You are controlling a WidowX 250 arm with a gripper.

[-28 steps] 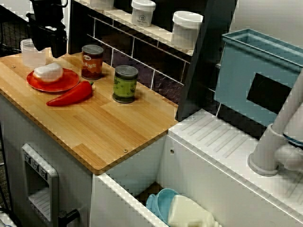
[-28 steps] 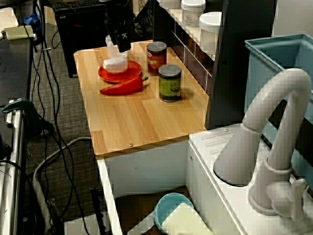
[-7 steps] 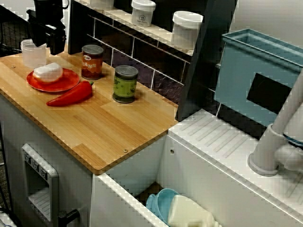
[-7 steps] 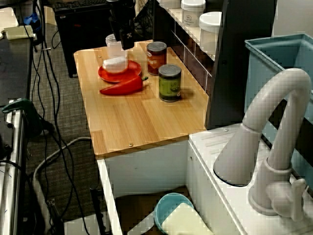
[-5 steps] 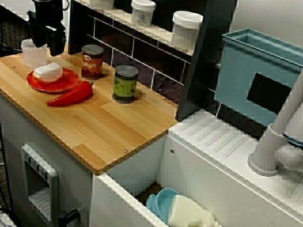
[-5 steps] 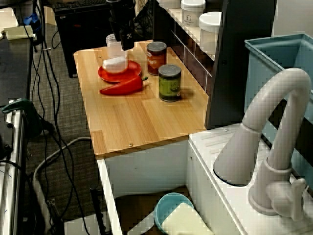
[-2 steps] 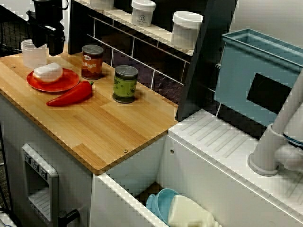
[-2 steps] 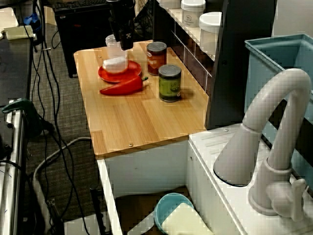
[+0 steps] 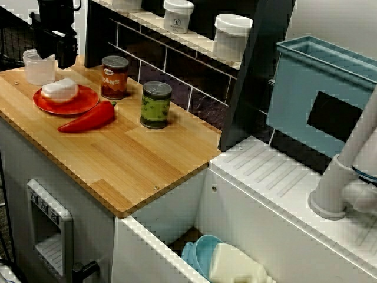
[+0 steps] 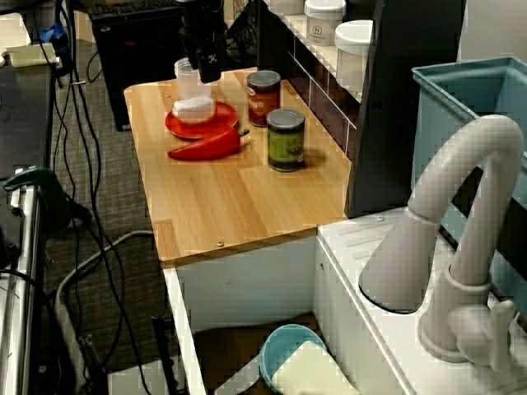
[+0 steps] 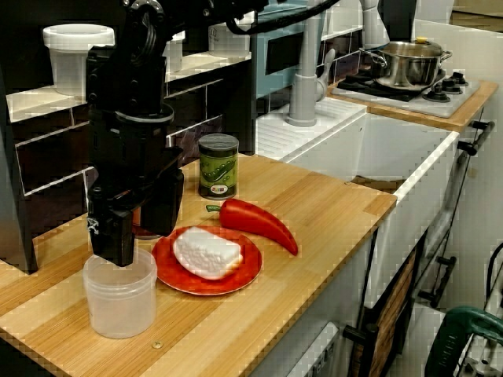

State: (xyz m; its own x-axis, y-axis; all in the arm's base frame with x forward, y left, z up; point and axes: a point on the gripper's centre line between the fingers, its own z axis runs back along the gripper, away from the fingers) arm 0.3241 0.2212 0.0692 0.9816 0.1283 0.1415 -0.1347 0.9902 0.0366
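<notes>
Where the wooden counter (image 11: 314, 206) starts at the left, we see a clear cup (image 11: 119, 302) standing upright, with the gripper (image 11: 141, 239) over it and one finger at its rim. The jaws are open and do not clamp it. Rightward come a red plate (image 11: 169, 276) bearing a white block (image 11: 206, 253), a red pepper (image 11: 255, 221) and a green can (image 11: 218, 166).

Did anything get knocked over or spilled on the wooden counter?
No, nothing stands out. The green can and the red can stand upright, the red pepper lies beside the red plate, the white lump sits on it, and the clear cup stands upright at the gripper.
</notes>
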